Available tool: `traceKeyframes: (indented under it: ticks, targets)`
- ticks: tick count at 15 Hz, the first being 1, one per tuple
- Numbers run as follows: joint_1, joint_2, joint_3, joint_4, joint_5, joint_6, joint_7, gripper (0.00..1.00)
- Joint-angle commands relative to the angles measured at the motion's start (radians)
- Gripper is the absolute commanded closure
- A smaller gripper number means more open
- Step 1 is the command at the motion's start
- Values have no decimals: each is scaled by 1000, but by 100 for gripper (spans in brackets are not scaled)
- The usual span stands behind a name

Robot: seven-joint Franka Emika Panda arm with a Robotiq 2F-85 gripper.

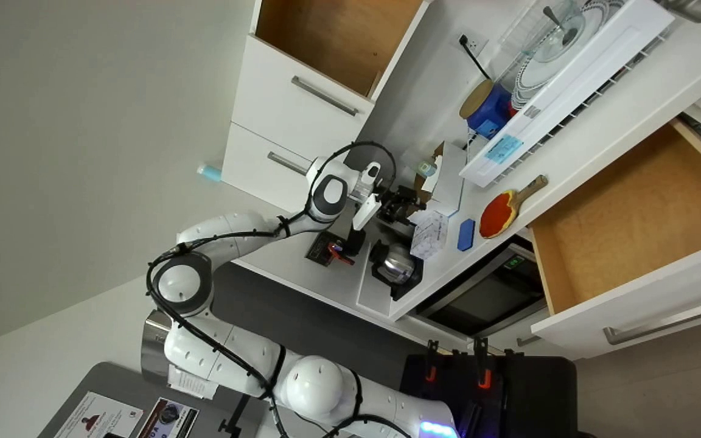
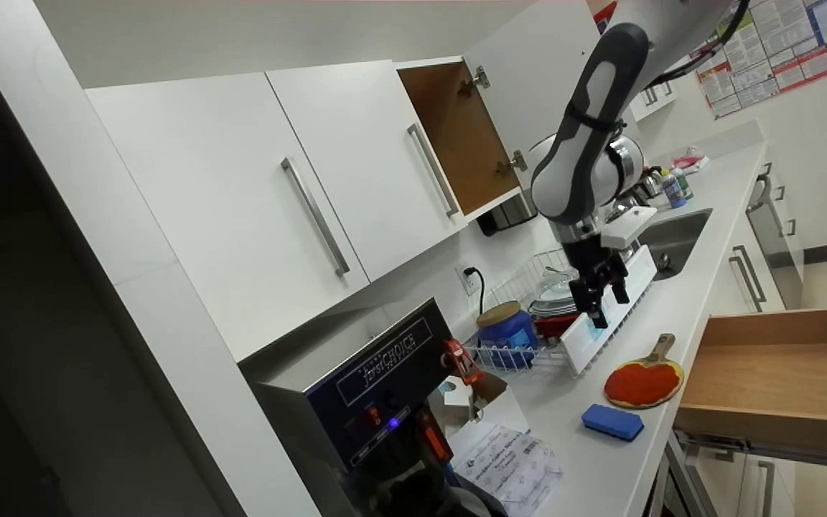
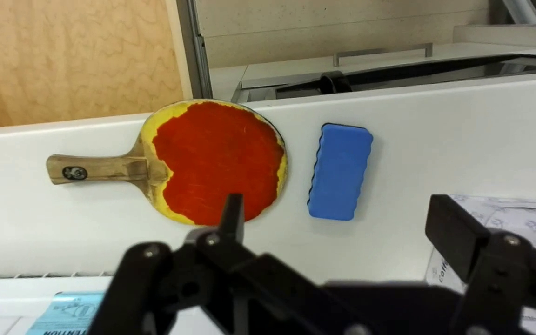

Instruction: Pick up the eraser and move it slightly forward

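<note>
Near the desk's front edge (image 3: 435, 99), the eraser (image 3: 340, 172) seems light, soft; the wide claw (image 3: 339, 209) should take its long sides.

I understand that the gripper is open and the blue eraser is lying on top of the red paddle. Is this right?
Not quite: in the wrist view, the blue eraser lies on the counter beside the red paddle, not touching it. The gripper is indeed open.

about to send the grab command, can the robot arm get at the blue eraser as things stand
Probably yes: the end effector hangs with its jaws apart, and nothing lies on the blue eraser; the paddle beside it isn't touching.
</note>
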Motion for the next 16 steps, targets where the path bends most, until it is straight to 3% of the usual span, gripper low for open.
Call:
traceKeyframes:
  ticks: [1, 6, 11, 16]
  targets:
    - [-10, 143, 31, 39, -9, 129, 8, 0]
    - [6, 338, 55, 100, -76, 280, 44, 0]
    - [29, 479, 55, 201, -147, 298, 84, 0]
    - [9, 576, 101, 295, -110, 272, 49, 0]
